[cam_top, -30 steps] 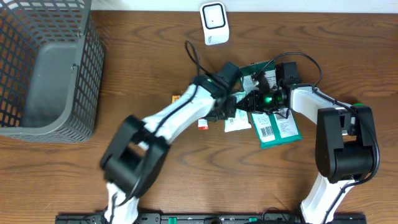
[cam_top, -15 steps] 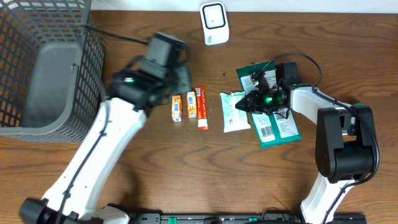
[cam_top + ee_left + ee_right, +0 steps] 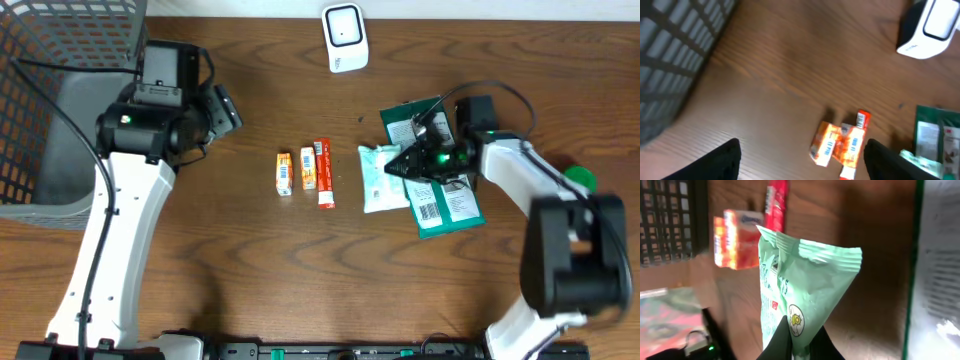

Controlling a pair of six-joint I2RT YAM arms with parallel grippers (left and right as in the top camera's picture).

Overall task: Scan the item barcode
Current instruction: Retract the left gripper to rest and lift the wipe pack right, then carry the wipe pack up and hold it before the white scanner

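Your right pincer [image 3: 792, 336] is clenching the green packet [image 3: 805, 285]; lift it gently, facing it flat toward the scanner [image 3: 343, 37]. Your left pincer [image 3: 222, 110] is hanging released.

Overhead: bright, even light from above; soft shadows beside arms on brown wooden table [image 3: 300, 260]; white-and-black right arm [image 3: 570, 250] motion-smeared. Left wrist: blurred thruout, orange cardboard boxes [image 3: 837, 145] smeared. Right wrist: dim, warm; pale green crinkled plastic packet [image 3: 805, 290] sharp w/ slight sheen, bkgd soft.
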